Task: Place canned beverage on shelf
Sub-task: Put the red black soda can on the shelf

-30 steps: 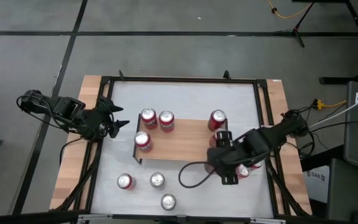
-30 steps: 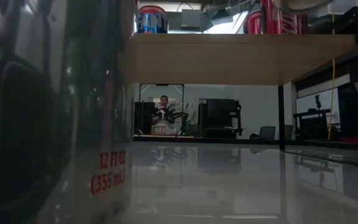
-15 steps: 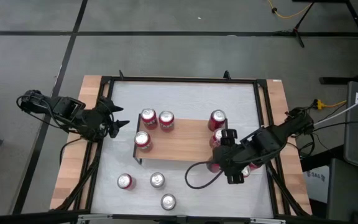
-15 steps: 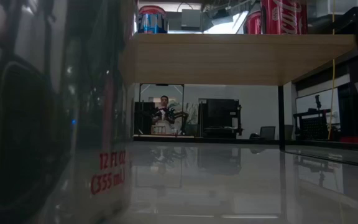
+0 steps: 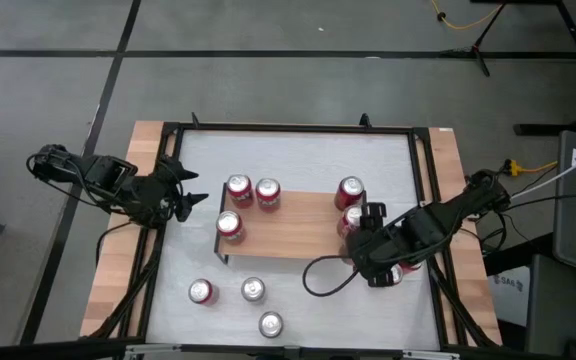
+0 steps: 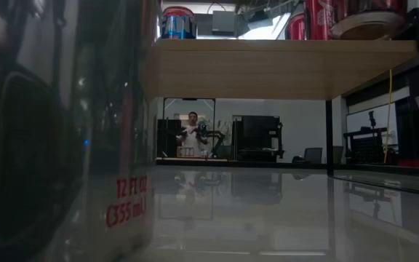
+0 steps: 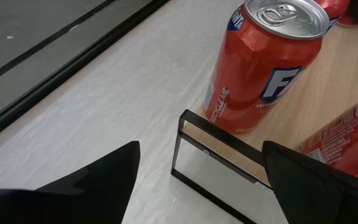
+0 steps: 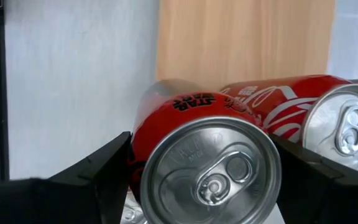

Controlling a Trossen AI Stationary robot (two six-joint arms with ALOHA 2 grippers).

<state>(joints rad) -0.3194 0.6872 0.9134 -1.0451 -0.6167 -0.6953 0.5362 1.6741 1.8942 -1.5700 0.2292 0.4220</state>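
Gripping a red can (image 8: 204,162) in my right pincer (image 5: 368,250) at the shelf's (image 5: 288,228) right end beside two standing cans; my left pincer (image 5: 190,190) waits unclenched left of it

My red can (image 8: 197,155), silver top toward the wrist camera, sits clamped at the right end of the low wooden shelf (image 5: 293,225), beside another red can (image 5: 349,191).

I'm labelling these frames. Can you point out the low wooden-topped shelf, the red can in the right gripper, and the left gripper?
Light wooden-plank shelf (image 5: 288,228): high view, bare plank top.
Red can (image 8: 207,165): right wrist view, silver lid.
Left gripper (image 5: 192,198): high view, between fingertips.
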